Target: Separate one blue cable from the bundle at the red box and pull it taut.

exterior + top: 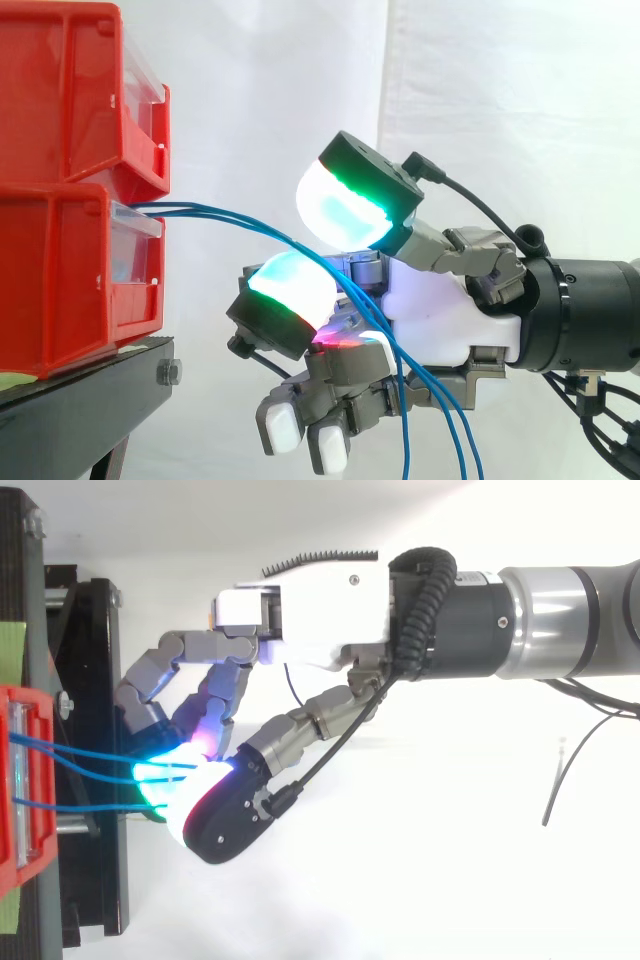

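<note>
**While the cables sag, the pull is yet to be made**

Since no grasp appears to be in place yet, the task is judged to be no more than half done. At the left of the side view two red boxes are stacked on a black stand point(90, 385). The blue cables point(230, 222) are seen to emerge from the slot between the upper red box point(60, 90) and the lower red box point(60, 280). From there they are carried rightward in a shallow arc to the centre of the frame. There they are passed between two glowing pads point(345, 205) of the hand point(440, 300), draped across the palm, and hung down to the lower right edge.

The hand is curled, and its two large pads still stand apart with cable loose between them, so no pinch is judged yet. How many cables will be caught cannot be told. In the top view three blue cables point(80, 752) are seen to run from the box at the left edge and to meet in the glow at the lower centre. Separation of a single one therefore cannot be confirmed.

The stretch between box and pads is curved rather than straight, so tautness is not yet reached. What is left, by this reading, is that one cable be singled out and held alone. The hand would then be drawn toward the right of the frame until the arc is straightened.
</note>
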